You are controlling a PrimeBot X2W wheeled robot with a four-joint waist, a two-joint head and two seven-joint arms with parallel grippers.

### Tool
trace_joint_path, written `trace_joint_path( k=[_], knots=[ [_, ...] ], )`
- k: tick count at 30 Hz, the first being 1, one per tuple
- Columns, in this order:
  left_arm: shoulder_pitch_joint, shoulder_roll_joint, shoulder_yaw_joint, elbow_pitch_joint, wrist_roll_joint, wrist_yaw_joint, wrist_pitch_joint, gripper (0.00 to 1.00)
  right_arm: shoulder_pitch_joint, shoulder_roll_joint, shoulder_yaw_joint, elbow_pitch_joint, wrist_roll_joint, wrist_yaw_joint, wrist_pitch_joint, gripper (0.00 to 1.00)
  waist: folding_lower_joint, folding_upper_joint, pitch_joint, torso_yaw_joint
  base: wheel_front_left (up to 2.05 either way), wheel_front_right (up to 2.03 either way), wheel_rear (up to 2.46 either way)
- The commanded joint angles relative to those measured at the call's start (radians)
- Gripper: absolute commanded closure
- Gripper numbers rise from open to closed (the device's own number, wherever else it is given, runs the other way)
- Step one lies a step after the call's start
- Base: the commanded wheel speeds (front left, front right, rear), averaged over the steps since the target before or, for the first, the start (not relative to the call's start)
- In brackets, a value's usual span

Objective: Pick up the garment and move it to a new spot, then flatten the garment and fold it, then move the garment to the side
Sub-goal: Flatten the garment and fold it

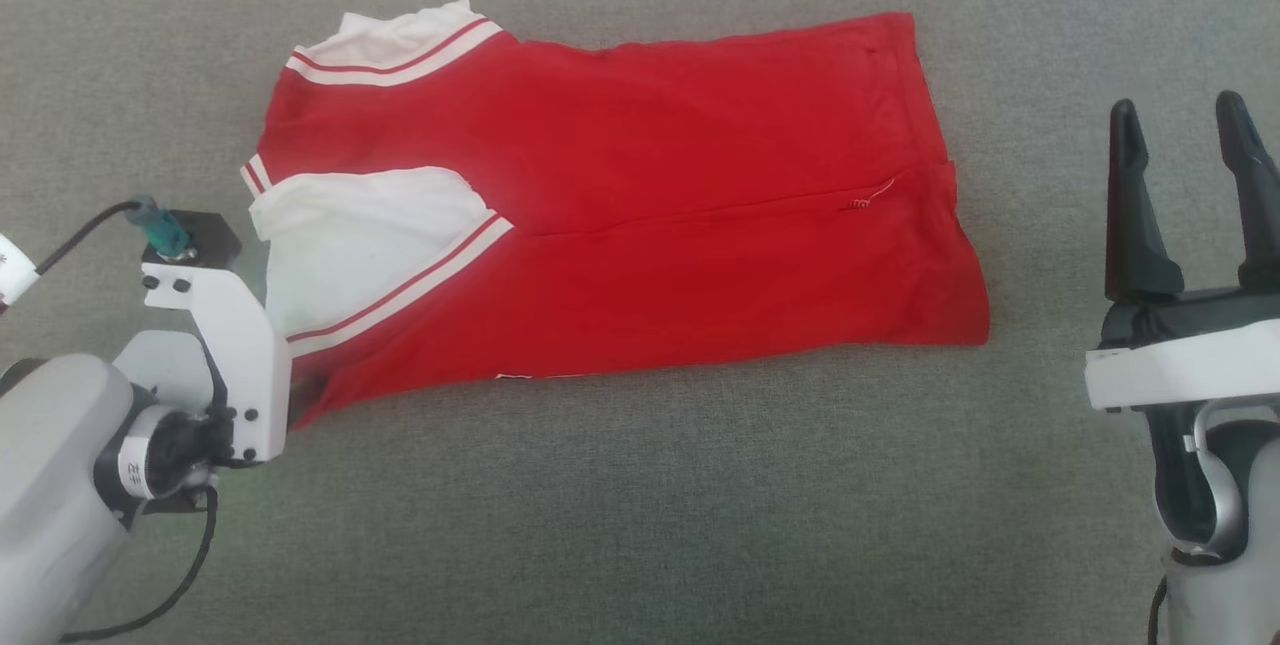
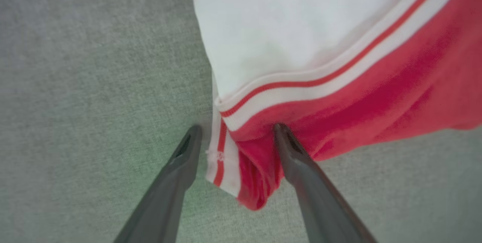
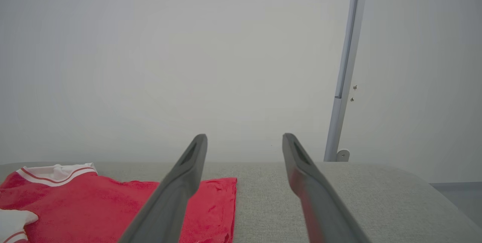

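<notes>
The garment (image 1: 650,205) lies folded lengthwise on the grey surface, plain red side up. Its white sleeves with striped trim point left and its hem points right. In the left wrist view my left gripper (image 2: 235,130) is open, its fingers either side of the garment's (image 2: 376,96) near-left corner, where the striped trim bunches. The head view has that arm's white wrist (image 1: 230,365) at the same corner, covering the fingers. My right gripper (image 1: 1178,107) is open and holds nothing, right of the hem. It appears again as the right gripper (image 3: 244,137) in its wrist view, with the garment (image 3: 113,205) at lower left.
The grey fabric surface (image 1: 640,505) stretches wide in front of and beside the garment. Its far edge meets a white wall. A grey vertical pole (image 3: 344,84) stands beyond the right end. A black cable (image 1: 80,230) runs to my left wrist.
</notes>
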Motion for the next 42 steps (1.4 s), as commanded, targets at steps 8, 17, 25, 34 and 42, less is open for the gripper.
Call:
trace_joint_path(
  k=[8, 17, 25, 34, 42],
  knots=[
    [0.034, -0.094, -0.033, 0.106, -0.061, -0.047, 0.038, 1.00, 0.047, 0.020, -0.031, -0.035, 0.012, -0.001, 0.058, 0.00, 0.0000, -0.0001, 0.015, -0.008, 0.00, 0.00, 0.00],
    [0.019, -0.142, -0.053, 0.153, -0.052, -0.105, 0.014, 1.00, 0.063, 0.011, -0.007, 0.027, 0.056, -0.001, 0.305, 0.00, 0.0000, -0.0001, 0.006, 0.023, 0.00, 0.00, 0.00],
    [-0.005, -0.186, -0.066, 0.178, -0.039, -0.136, -0.004, 1.00, 0.054, -0.022, 0.001, 0.110, 0.063, -0.001, 0.522, 0.00, 0.0000, -0.0001, 0.016, 0.075, 0.00, 0.00, 0.00],
    [-0.030, -0.221, -0.076, 0.194, -0.021, -0.160, -0.030, 1.00, 0.015, -0.026, -0.026, 0.172, 0.087, -0.001, 0.673, 0.00, 0.0000, -0.0001, 0.039, 0.119, 0.00, 0.00, 0.00],
    [-0.051, -0.246, -0.083, 0.214, -0.012, -0.177, -0.046, 1.00, -0.044, -0.031, -0.043, 0.243, 0.076, -0.001, 0.863, 0.30, 0.0000, -0.0001, 0.054, 0.141, 0.00, 0.00, 0.00]
  ],
)
